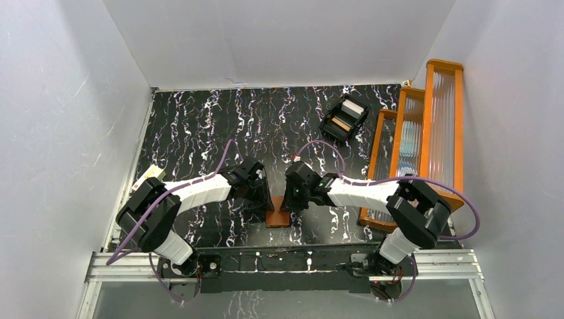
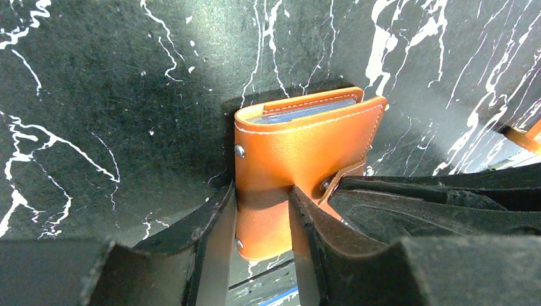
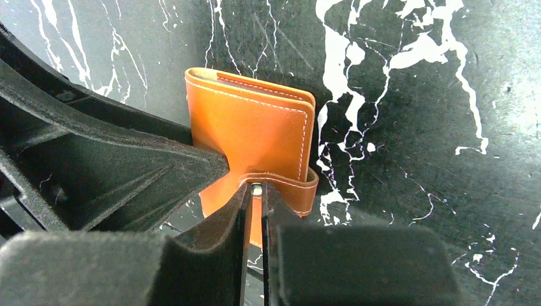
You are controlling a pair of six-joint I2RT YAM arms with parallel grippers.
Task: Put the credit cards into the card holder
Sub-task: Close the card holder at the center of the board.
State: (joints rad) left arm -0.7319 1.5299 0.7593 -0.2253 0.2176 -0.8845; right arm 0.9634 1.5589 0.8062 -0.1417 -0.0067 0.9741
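Here: left gripper [image 2: 260, 220], jaws clamped across the lower half of the folded card holder [image 2: 300, 143]; right gripper [image 3: 255, 199], jaws pinched nearly together on its snap strap [image 3: 285, 182]. Holder sits between both grippers, near the front edge of the black marbled table [image 2: 96, 95].

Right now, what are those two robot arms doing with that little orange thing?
Both arms are holding the card holder, a small orange-brown wallet, near the front edge of the table. The left gripper squeezes its folded body, and the right gripper pinches its snap strap. The wallet is folded over, with pale layers peeking out at its top edge. A black tray sits far back, untouched.
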